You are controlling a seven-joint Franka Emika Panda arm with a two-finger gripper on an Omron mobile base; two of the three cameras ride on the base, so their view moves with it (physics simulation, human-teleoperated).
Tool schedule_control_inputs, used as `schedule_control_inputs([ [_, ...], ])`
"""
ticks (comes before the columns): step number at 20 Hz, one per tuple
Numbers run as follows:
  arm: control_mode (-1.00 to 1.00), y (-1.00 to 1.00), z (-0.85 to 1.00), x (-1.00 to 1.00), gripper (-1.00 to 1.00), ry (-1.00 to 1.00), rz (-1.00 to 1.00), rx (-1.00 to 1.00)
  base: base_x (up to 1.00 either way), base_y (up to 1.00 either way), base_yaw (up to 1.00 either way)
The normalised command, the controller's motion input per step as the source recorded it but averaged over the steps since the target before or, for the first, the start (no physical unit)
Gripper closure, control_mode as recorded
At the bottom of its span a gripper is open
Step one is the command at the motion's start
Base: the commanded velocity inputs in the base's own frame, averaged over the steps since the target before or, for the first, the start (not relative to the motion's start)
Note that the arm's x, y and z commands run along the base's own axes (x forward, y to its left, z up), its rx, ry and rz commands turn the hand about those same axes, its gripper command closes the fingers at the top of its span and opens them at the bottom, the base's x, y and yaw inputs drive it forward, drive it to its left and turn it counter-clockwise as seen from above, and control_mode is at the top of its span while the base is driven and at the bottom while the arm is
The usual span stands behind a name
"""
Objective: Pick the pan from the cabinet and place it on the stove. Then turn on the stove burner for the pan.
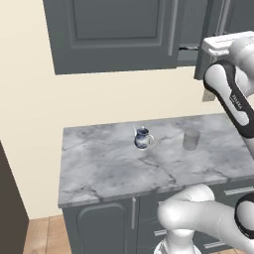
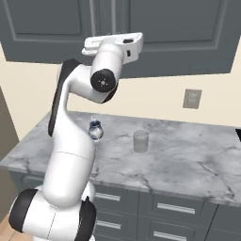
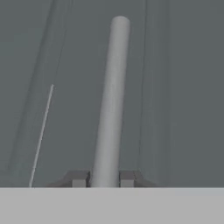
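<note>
The cabinet [image 1: 114,30] is the dark grey wall cupboard above the counter, also seen as the cabinet [image 2: 179,33] from the right base view. My gripper [image 3: 105,178] is raised to it and shut on a slim grey bar handle [image 3: 111,96], which runs up between the two fingertips [image 3: 78,178]. In the left base view the door under my hand stands slightly ajar, with a narrow gap beside it. The pan is hidden behind the doors. A dark sliver [image 2: 238,134] at the counter's right edge may be the stove; I cannot tell.
On the grey marble counter [image 1: 109,168] stand a small blue-and-white jug [image 1: 142,138] and a clear glass [image 1: 191,140]. A wall outlet [image 2: 192,98] sits above the counter. Grey drawer units [image 2: 174,207] run below.
</note>
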Motion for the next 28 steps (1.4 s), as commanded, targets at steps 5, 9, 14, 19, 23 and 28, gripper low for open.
schedule_control_inputs([
  [5, -1.00, -0.65, -0.02, -0.94, 1.00, 0.09, 0.05, 0.00, 0.00, 0.00, 0.00],
  [9, -1.00, -0.68, -0.10, -0.64, 1.00, 0.10, 0.06, 0.00, 0.00, 0.00, 0.00],
  [14, -1.00, -0.38, -0.23, -0.40, -1.00, 0.06, 0.03, 0.00, 0.00, 0.00, 0.00],
  [19, -1.00, -0.01, -0.01, -0.25, -1.00, -0.04, 0.00, 0.00, 0.00, 0.00, 0.00],
  [23, -1.00, -0.08, 0.00, -0.37, -1.00, -0.08, 0.00, 0.00, 0.00, 0.00, 0.00],
  [28, -1.00, 0.08, 0.00, -0.59, -1.00, -0.03, -0.06, -0.06, 0.00, 0.00, 0.00],
])
